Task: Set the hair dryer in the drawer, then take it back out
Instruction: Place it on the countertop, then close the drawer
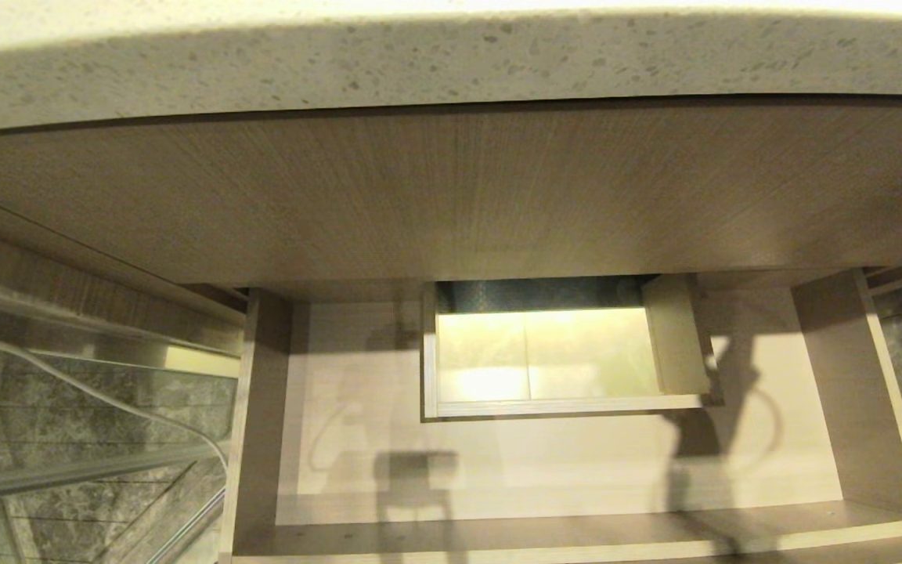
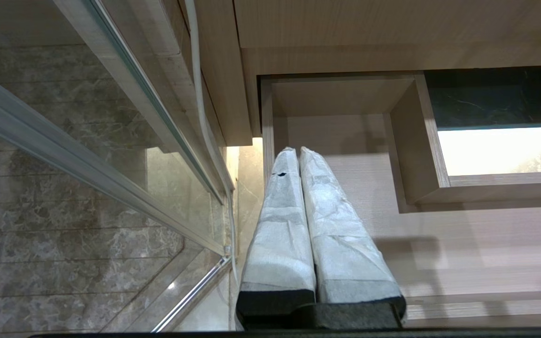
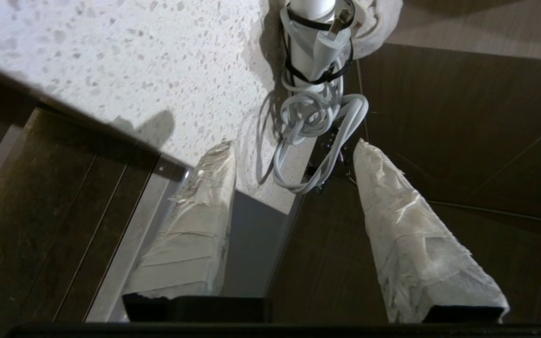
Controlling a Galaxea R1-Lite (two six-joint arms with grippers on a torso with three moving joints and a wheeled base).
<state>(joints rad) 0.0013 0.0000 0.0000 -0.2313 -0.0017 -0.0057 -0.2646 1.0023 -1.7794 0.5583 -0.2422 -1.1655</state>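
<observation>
The drawer [image 1: 259,423] stands pulled out below the counter, wide and shallow, pale wood grain, with a boxed cut-out [image 1: 561,406] in its middle; nothing lies on its floor. The white hair dryer [image 3: 310,42] lies on the speckled countertop [image 3: 111,61] near a corner, only its handle end showing. Its bundled pale cord [image 3: 308,117] spills over the counter's edge. My right gripper [image 3: 294,148] is open just short of the cord, which it does not touch. My left gripper [image 2: 294,150] is shut and empty over the drawer's [image 2: 439,249] left end. Neither arm shows in the head view.
The speckled counter edge [image 1: 420,70] and a taller wood-grain panel [image 1: 451,204] overhang the drawer. A glass panel with metal rails [image 1: 67,439] and a thin white cable [image 2: 200,94] stand close on the left. Dark tiled floor [image 3: 463,117] lies below the counter corner.
</observation>
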